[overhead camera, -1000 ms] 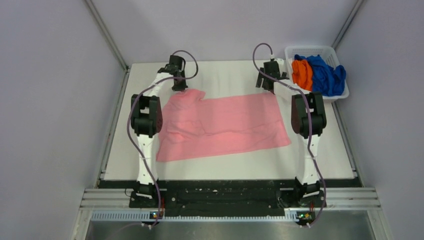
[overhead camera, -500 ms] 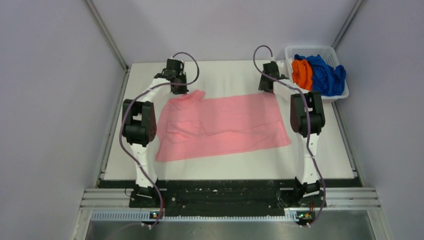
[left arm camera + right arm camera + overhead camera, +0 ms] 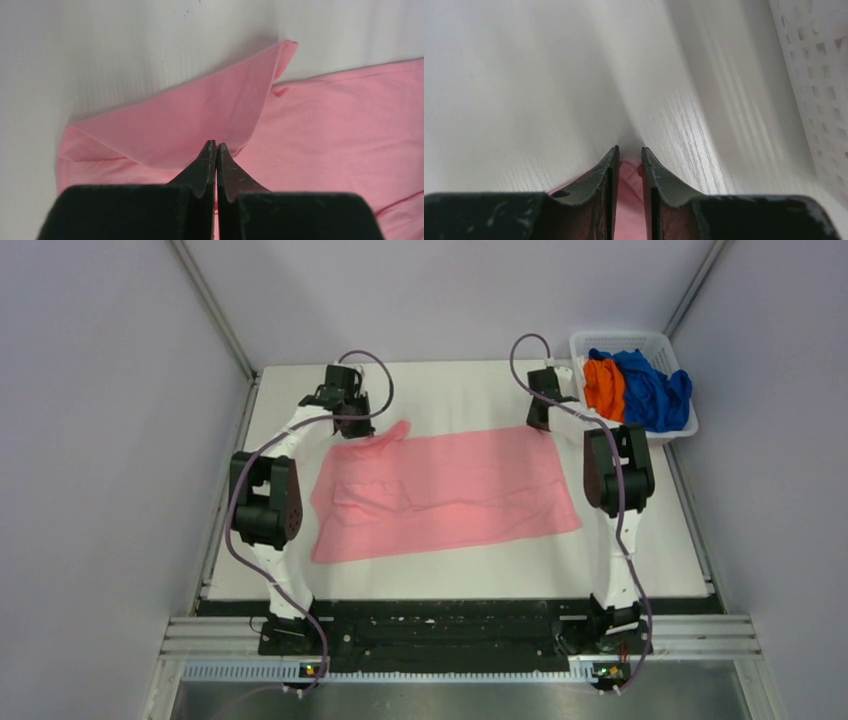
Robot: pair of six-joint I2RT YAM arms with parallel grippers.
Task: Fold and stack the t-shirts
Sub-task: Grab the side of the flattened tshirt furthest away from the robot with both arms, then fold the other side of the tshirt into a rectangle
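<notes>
Pink t-shirt (image 3: 445, 490) spread flat on the table (image 3: 450, 390), far left sleeve raised in a fold. Left hand (image 3: 216, 146) fully closed, pinching that fold. Right hand (image 3: 629, 152) at the far right corner, fingers narrowly apart, pink cloth in the gap; firm grip or not, cannot tell. Orange t-shirt (image 3: 603, 385) and blue t-shirt (image 3: 652, 390) heaped in the white basket (image 3: 660, 338), far right.
</notes>
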